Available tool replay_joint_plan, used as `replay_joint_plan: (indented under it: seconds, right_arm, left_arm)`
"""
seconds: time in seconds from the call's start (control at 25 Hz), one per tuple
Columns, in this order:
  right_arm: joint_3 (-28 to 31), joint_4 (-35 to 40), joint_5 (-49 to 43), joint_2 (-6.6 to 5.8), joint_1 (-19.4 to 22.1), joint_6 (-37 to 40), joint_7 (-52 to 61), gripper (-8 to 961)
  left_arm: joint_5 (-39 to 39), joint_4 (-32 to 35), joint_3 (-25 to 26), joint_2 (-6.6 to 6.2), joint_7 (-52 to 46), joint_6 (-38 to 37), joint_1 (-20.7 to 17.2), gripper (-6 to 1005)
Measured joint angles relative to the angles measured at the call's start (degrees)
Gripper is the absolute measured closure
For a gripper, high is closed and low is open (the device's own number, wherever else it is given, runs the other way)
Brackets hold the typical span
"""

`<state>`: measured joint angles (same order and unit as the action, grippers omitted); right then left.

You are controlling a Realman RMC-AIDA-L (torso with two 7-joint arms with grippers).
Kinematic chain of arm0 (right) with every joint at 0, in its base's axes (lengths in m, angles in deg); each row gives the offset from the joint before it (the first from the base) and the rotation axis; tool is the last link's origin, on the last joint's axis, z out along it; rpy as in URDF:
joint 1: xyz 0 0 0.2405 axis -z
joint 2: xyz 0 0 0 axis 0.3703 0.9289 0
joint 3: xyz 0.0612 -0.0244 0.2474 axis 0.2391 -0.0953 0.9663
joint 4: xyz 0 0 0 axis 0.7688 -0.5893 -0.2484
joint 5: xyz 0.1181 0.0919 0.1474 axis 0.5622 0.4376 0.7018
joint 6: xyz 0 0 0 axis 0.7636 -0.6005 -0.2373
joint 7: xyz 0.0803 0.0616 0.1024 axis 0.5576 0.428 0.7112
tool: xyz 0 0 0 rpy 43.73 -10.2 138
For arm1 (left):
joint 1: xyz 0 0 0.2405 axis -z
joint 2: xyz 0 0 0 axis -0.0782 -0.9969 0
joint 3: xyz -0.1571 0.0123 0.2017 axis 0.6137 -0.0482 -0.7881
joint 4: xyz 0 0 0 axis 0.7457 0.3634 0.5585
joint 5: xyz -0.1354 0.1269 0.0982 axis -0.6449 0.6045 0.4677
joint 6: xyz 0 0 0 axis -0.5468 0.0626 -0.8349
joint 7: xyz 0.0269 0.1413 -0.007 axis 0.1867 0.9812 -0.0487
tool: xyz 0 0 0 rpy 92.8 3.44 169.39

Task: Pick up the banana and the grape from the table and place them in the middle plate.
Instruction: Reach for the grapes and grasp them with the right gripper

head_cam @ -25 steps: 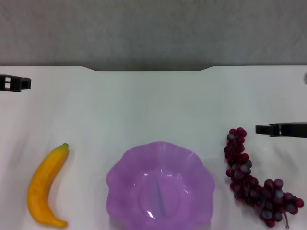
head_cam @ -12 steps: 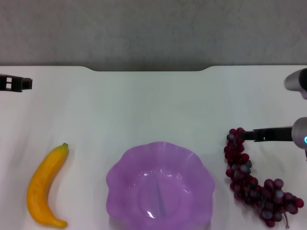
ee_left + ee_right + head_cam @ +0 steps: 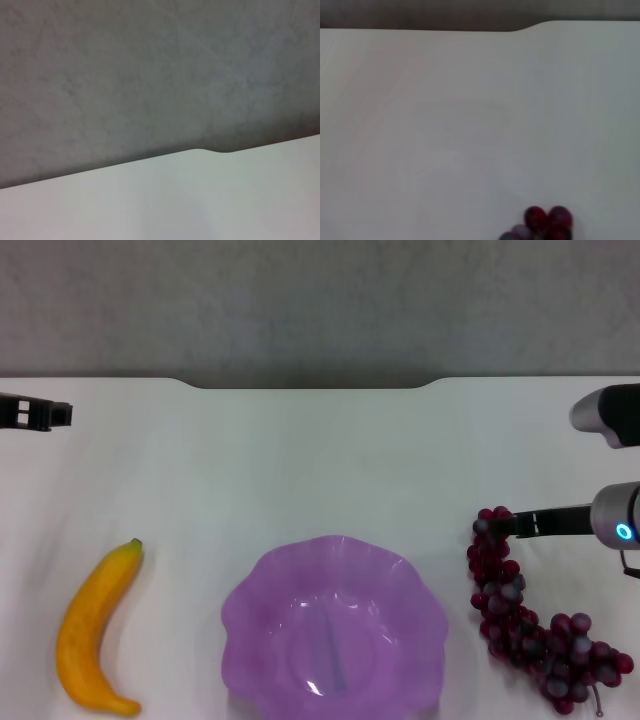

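The banana point(image 3: 93, 630) lies on the white table point(image 3: 300, 460) at the near left. The purple scalloped middle plate point(image 3: 334, 630) stands empty at the near centre. The grape bunch point(image 3: 525, 615) lies to the plate's right; its far end also shows in the right wrist view point(image 3: 542, 225). My right gripper point(image 3: 512, 524) reaches in from the right edge, its dark tip over the far end of the bunch. My left gripper point(image 3: 55, 414) stays at the far left edge, well beyond the banana.
The table's far edge has a shallow notch point(image 3: 310, 386), also seen in the left wrist view point(image 3: 210, 151). A grey wall point(image 3: 320, 300) rises behind it. White tabletop lies between the plate and the notch.
My right gripper has moved left from the table's right edge until its tip is over the far end of the grape bunch. The left arm, banana, plate and grapes have not moved.
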<state>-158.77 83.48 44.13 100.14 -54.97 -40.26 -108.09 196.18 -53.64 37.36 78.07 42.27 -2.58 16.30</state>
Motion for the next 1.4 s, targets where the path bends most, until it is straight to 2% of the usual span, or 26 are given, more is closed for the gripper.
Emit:
replay_joint_plan:
  seconds: [0.2,0.92,1.4]
  right_arm:
    - [0.0,-3.8,3.6,-0.01,-1.9,1.2,-3.3,229]
    - [0.8,-16.2,4.3,-0.29,-7.5,8.4,-6.3,237]
    - [0.3,-17.1,4.3,-0.14,-8.8,9.2,-6.6,243]
  left_arm:
    - [0.0,0.0,0.0,0.02,0.0,0.2,0.2,319]
    - [0.0,0.0,-0.2,0.08,0.0,0.9,1.0,319]
    - [0.0,-0.1,-0.1,0.12,-0.1,1.6,1.1,319]
